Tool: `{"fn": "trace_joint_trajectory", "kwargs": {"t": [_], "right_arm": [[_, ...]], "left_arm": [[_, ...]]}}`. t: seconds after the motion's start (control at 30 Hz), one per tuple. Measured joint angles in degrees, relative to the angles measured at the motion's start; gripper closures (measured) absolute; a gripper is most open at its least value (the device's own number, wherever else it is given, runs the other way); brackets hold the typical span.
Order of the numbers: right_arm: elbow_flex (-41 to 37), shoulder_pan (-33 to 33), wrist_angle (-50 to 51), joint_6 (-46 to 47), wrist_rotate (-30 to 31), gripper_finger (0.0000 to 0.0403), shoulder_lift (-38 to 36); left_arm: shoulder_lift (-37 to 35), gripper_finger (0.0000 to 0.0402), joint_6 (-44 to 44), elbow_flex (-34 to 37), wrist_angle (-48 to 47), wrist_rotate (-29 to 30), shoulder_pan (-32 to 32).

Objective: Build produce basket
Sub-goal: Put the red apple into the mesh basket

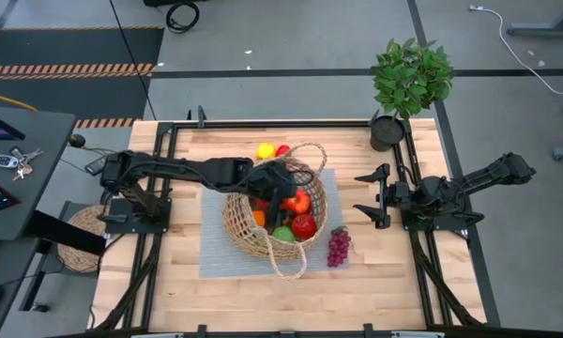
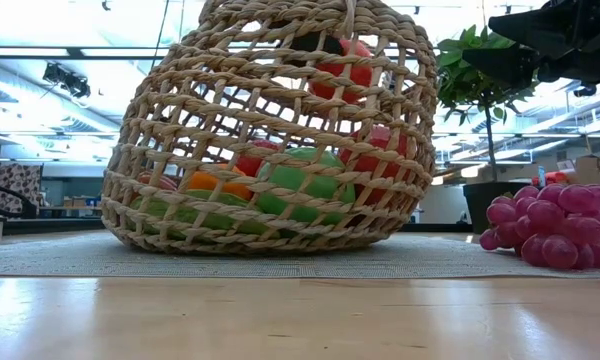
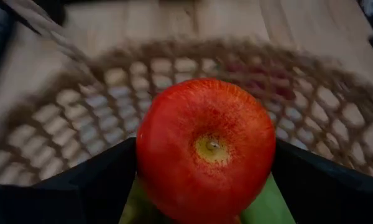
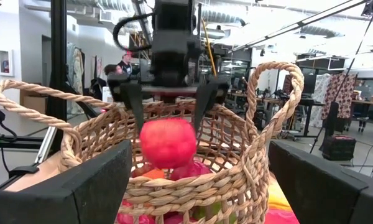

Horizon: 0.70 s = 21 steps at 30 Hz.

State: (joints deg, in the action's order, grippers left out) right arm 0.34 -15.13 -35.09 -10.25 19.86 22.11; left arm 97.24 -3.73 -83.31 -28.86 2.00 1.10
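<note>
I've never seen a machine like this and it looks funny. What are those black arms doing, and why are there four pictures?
It is a robot with two arms at a wooden table. Each arm ends in a gripper, like a two-finger hand. One camera looks down from above, one sits low on the table, and one rides on each wrist. The left gripper hangs over the wicker basket, with a red apple between its fingers. Other toy fruits already lie inside. Purple grapes sit on the grey mat beside the basket, and a lemon lies behind it. The right gripper waits open at the side, near a potted plant.
</note>
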Motion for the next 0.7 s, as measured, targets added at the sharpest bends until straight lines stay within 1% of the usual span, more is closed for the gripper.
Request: {"fn": "trace_joint_trajectory", "kwargs": {"t": [0.07, 0.33, 0.5, 0.7], "right_arm": [[0.0, 0.0, 0.0, 0.0, 0.0, 0.0023, 0.0], [0.0, 0.0, 0.0, 0.0, 0.0, 0.0023, 0.0], [0.0, 0.0, 0.0, 0.0, 0.0, 0.0023, 0.0], [0.0, 0.0, 0.0, 0.0, 0.0, 0.0023, 0.0]], "left_arm": [[0.0, 0.0046, 0.6, -1.5, 0.3, 0.8, -0.3], [-0.1, 0.0046, 3.0, -4.9, 1.7, 0.7, -0.3], [-0.1, 0.0046, 1.7, -5.0, 1.4, 0.7, -0.1], [-0.1, 0.0046, 3.4, -5.0, 1.1, 0.7, 0.1]]}}
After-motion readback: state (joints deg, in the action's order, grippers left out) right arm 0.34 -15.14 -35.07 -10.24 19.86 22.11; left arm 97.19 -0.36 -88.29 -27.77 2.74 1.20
